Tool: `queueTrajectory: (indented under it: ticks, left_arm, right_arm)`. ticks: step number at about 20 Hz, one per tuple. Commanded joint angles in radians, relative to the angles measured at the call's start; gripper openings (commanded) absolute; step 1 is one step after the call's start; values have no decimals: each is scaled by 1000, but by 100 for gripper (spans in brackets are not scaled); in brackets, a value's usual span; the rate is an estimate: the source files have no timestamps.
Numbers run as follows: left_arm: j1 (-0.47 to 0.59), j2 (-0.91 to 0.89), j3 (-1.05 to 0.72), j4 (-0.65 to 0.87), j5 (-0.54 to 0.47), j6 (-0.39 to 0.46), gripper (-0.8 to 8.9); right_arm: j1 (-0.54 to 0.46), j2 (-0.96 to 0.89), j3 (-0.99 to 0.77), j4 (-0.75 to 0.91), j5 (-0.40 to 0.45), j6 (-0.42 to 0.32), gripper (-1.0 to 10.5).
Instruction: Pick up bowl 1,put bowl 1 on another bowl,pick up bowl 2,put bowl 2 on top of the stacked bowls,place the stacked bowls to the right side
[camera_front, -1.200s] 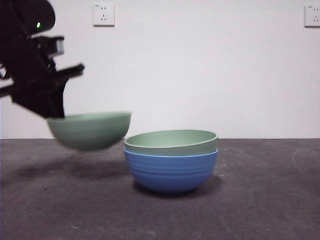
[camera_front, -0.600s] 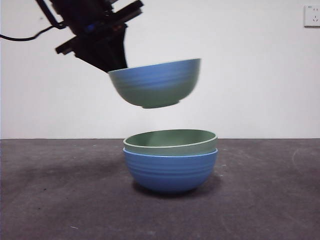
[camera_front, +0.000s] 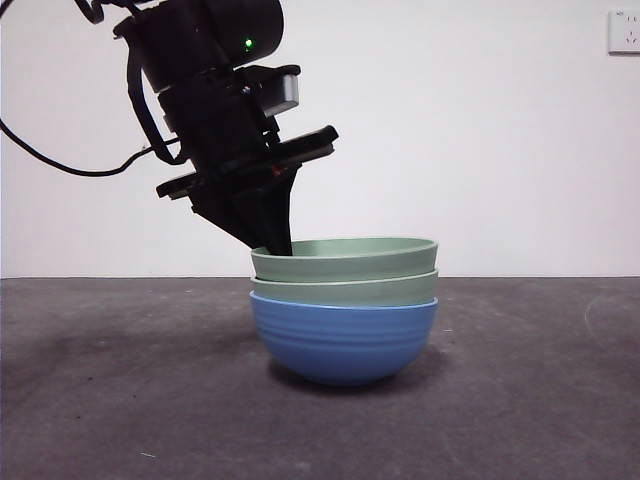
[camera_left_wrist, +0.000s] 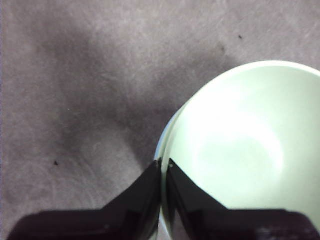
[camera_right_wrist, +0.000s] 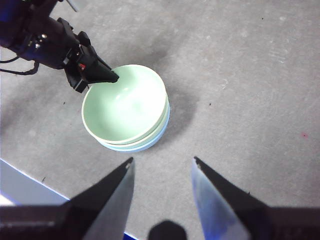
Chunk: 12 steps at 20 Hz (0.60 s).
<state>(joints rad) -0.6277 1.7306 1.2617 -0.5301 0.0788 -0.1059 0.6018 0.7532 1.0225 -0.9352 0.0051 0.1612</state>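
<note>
Three ribbed bowls stand nested at the table's middle: the blue bowl (camera_front: 343, 340) at the bottom, a pale green bowl (camera_front: 345, 290) in it, and a second pale green bowl (camera_front: 345, 258) on top. My left gripper (camera_front: 275, 240) reaches down from the upper left, shut on the top bowl's left rim. In the left wrist view its jaws (camera_left_wrist: 163, 164) pinch the rim of that bowl (camera_left_wrist: 240, 150). My right gripper (camera_right_wrist: 162, 162) hangs open high above the table, apart from the stack (camera_right_wrist: 125, 105), and holds nothing.
The dark grey table (camera_front: 520, 400) stretches to both sides of the stack. A white wall with a socket (camera_front: 625, 30) stands behind. The table's edge (camera_right_wrist: 20, 190) shows in the right wrist view.
The left gripper carried the second green bowl from the left, up over the stack, then lowered it into the green bowl that sits in the blue one.
</note>
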Motion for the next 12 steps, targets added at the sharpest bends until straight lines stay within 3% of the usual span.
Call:
queueTrajectory:
  ticks: [1,2,5,6,11,12]
  left_arm:
    - [-8,4,-6,5,4,1,5]
    - [-8,3,-5,-1,7,0,22]
    - [-10,3,-4,-26,7,0,316]
    - [-10,0,-3,-35,8,0,356]
    - [-10,-40,33,-106,6,1,355]
    - [-10,-51,48,-129,5,1,355]
  right_arm:
    - [1,-1,-3,5,5,7,190]
    - [1,-1,-3,5,5,7,190]
    - [1,2,-3,5,3,7,191]
    - [1,5,-3,5,2,8,191]
    - [1,31,-3,3,1,25,201]
    - [1,41,-3,3,1,25,250]
